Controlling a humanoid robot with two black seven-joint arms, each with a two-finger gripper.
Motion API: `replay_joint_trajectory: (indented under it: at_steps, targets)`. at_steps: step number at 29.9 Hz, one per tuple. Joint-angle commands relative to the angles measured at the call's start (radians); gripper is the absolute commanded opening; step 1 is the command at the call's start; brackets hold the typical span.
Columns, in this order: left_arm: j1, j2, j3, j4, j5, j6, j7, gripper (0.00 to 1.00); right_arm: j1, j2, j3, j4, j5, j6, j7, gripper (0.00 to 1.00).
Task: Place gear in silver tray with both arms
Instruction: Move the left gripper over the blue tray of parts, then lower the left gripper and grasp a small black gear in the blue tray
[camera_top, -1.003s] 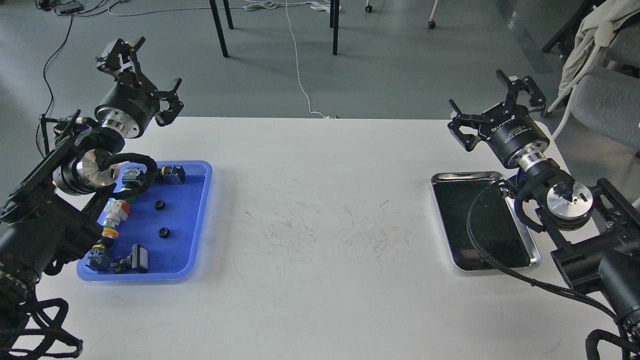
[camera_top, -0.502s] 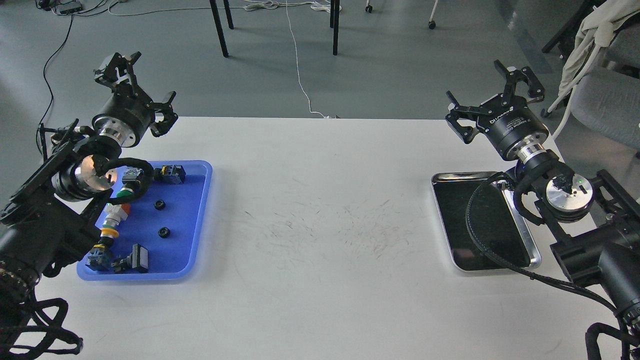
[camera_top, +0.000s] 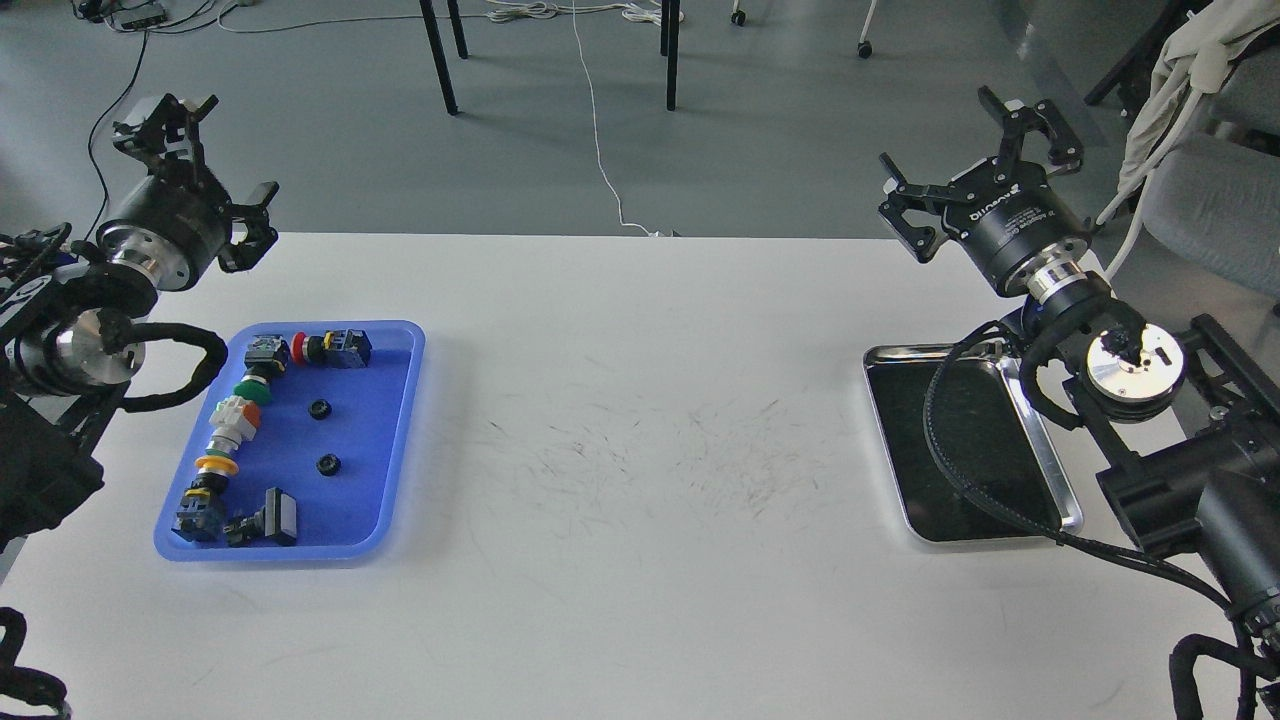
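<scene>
Gears (camera_top: 322, 436), 2 small black rings, lie in blue tray (camera_top: 395, 430); silver tray (camera_top: 1050, 465) sits bare. Left gripper (camera_top: 200, 165) and right gripper (camera_top: 975, 150) spread wide, empty, raised clear for approach.

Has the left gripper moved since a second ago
Yes. The left gripper has swung left, away from the blue tray, which stayed put; its arm no longer covers the tray's left side.
</scene>
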Motion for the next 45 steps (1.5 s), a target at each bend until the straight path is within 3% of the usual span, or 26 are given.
replay_joint_trajectory:
  at_steps: [1, 8, 19, 25, 30, 37, 45]
  targets:
    - [0.044, 0.076, 0.039, -0.124, 0.001, -0.008, -0.001, 0.98, 0.001, 0.000, 0.015, 0.003, 0.000, -0.002, 0.000, 0.99]
    - [0.169, 0.366, 0.108, -0.455, 0.118, -0.016, -0.004, 0.98, 0.001, -0.022, 0.038, 0.001, 0.000, 0.000, 0.000, 0.99]
    - [0.243, 0.628, 0.174, -0.684, 0.365, -0.016, 0.002, 0.98, 0.000, -0.023, 0.039, 0.000, 0.000, -0.002, 0.000, 0.99]
    - [0.246, 0.619, 0.222, -0.790, 0.749, -0.003, 0.005, 0.98, 0.000, -0.026, 0.003, -0.003, 0.000, -0.025, 0.000, 0.99]
    - [0.246, 0.566, 0.344, -0.793, 1.065, 0.076, 0.002, 0.98, -0.002, -0.051, -0.007, -0.003, 0.000, -0.018, 0.000, 0.99]
    - [0.246, 0.452, 0.360, -0.683, 1.386, 0.119, -0.001, 0.98, 0.000, -0.051, -0.007, -0.006, 0.000, -0.017, 0.000, 0.99]
    - [0.241, 0.351, 0.364, -0.556, 1.489, 0.141, 0.000, 0.98, 0.007, -0.051, 0.038, -0.006, 0.000, -0.015, 0.001, 0.99]
